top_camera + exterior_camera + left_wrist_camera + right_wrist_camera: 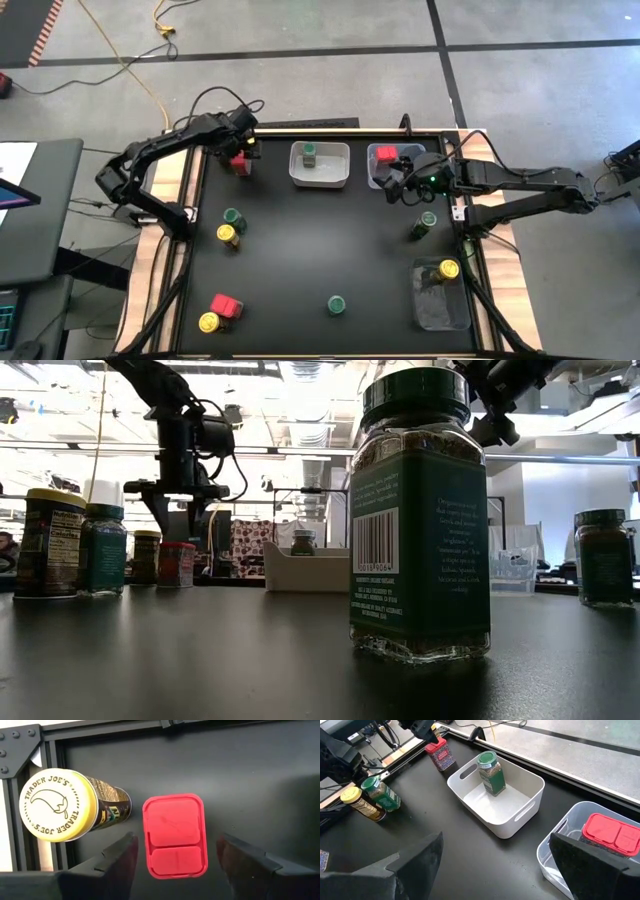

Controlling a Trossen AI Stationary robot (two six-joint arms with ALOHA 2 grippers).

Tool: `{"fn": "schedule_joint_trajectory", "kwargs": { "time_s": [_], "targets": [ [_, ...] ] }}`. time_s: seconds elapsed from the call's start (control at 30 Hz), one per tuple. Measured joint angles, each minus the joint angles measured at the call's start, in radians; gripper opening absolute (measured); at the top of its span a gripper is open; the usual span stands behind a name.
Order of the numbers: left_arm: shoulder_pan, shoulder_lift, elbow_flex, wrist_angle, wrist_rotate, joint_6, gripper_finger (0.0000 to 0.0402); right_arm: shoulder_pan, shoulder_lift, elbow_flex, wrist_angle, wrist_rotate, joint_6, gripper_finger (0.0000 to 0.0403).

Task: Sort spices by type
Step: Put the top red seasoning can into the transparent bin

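Overhead, the left gripper [240,157] hangs at the table's [320,250] far left corner over a red box [175,836], fingers [117,855] apart on either side without touching; a yellow-lidded jar [57,805] lies just beside it. Rightward, the right gripper [392,183], fingers spread and empty, hovers by the clear bin [555,845] holding another red box [612,832].

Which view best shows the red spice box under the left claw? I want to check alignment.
The left wrist view: the red spice box sits centred between the open left claw. The high view shows it partly hidden; the low view shows it small; the right wrist view, distant.
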Motion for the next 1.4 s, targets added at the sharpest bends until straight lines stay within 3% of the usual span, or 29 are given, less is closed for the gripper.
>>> {"fn": "schedule_joint_trajectory", "kwargs": {
  "time_s": [0.3,0.9,1.4],
  "targets": [
    [0.002,0.0,0.0,0.0,-0.005,-0.004,0.0316,0.0,0.0,0.0,0.0,0.0,0.0,0.0393],
    [0.03,0.002,0.0,0.025,0.04,-0.049,0.0318,0.0,0.0,0.0,-0.001,0.0,-0.002,0.0393],
    [0.048,0.15,0.0,0.024,0.056,-0.048,0.0318,0.0,0.0,0.0,-0.001,0.0,-0.001,0.0393]
  ]
}}
